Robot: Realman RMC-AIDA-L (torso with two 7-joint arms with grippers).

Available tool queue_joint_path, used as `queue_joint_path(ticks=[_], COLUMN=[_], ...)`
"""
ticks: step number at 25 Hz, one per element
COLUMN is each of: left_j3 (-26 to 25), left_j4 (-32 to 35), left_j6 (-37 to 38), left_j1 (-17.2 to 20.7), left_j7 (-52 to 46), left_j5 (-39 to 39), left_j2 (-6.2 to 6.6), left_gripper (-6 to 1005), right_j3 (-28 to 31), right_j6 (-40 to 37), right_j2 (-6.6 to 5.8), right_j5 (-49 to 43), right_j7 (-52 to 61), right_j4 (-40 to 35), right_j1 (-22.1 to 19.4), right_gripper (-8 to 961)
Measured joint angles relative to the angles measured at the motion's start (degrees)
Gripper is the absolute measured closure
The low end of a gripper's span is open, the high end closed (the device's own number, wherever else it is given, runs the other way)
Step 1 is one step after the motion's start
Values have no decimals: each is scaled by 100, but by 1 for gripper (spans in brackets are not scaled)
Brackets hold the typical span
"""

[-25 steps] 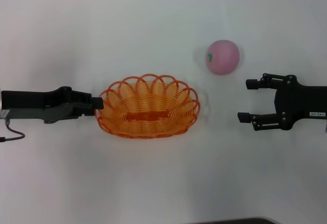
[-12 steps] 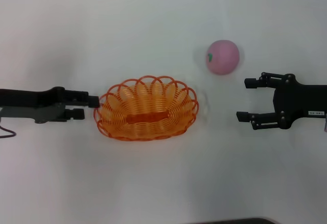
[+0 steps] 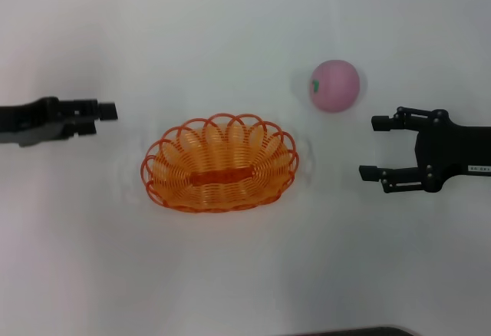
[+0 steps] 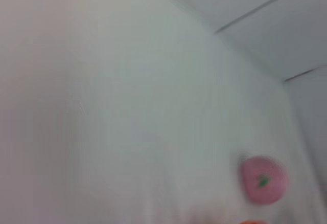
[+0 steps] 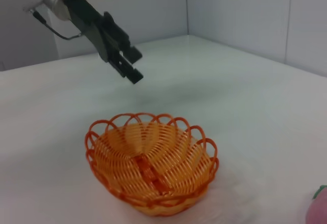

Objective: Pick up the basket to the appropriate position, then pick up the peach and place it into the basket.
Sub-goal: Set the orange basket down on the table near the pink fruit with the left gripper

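The orange wire basket (image 3: 221, 163) sits upright on the white table, empty; it also shows in the right wrist view (image 5: 150, 168). The pink peach (image 3: 334, 85) lies to the basket's far right, green mark facing left; it shows in the left wrist view (image 4: 262, 179) and at the edge of the right wrist view (image 5: 319, 208). My left gripper (image 3: 107, 111) is off the basket, to its far left, raised above the table, and its fingers stand slightly apart in the right wrist view (image 5: 132, 66). My right gripper (image 3: 372, 148) is open and empty, just nearer than the peach and to its right.
The white table (image 3: 245, 275) carries only the basket and the peach. A pale wall rises behind the table's far edge in the right wrist view (image 5: 245, 9).
My left gripper has let go of the basket's left rim, pulled back to the left and risen. The basket ended slightly further left. The right gripper has barely moved.
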Motion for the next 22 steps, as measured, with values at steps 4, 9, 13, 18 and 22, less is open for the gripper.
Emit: queue_joint_path(ticks=[4,9,13,18,22], left_j3=[-58,-70,-21,-56,-61], left_j4=[-11,58,216,193,162], left_j6=[13,139,260,690,973], left_j1=[237,543,701,834,1103], left_j7=[723,2180,2917,3867,4865], left_j5=[-621,-1138,-1212,-1225,-1236], left_j2=[-61,-264,-357,-379,-447], left_gripper=[317,316,319,323,325], right_j3=[141,478,773,838,808], right_j6=[-53,-225,-412,-445,-420], right_j2=[-10,-23,-39,-55,-55], right_j5=[6,12,18,21,8], right_j7=[72,113,115,236,281], right_j4=[0,-6,-9,-9,-10], right_j1=[1,19,39,67,90], right_gripper=[49,49,49,48,48])
